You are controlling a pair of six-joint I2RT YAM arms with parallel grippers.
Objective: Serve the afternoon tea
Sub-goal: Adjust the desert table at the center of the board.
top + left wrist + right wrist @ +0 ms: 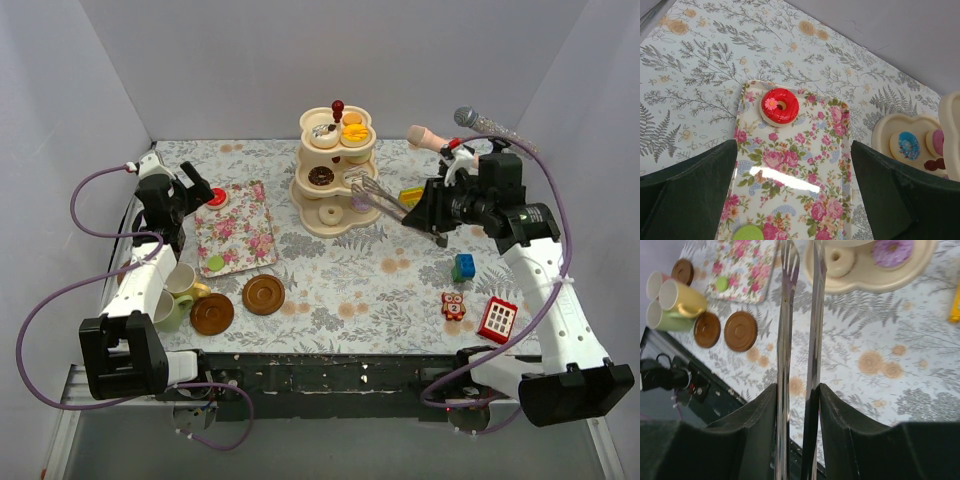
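The cream three-tier stand (336,175) with a red knob carries toy donuts and cakes on its tiers. My right gripper (430,205) is shut on the metal tongs (800,315). The tong tips are slightly apart and empty, beside the stand's bottom tier (865,277), where a cream donut (839,260) and a purple donut (891,250) lie. My left gripper (792,195) hangs open over the floral tray (795,165), which holds a red donut (780,105) and a green piece (747,233). Cups (180,290) and two brown saucers (263,294) sit front left.
A blue cube (463,267), an owl block (453,305) and a red phone toy (497,319) lie front right. Two toy microphones (430,138) and a yellow-green block (410,195) are behind my right arm. White walls close three sides.
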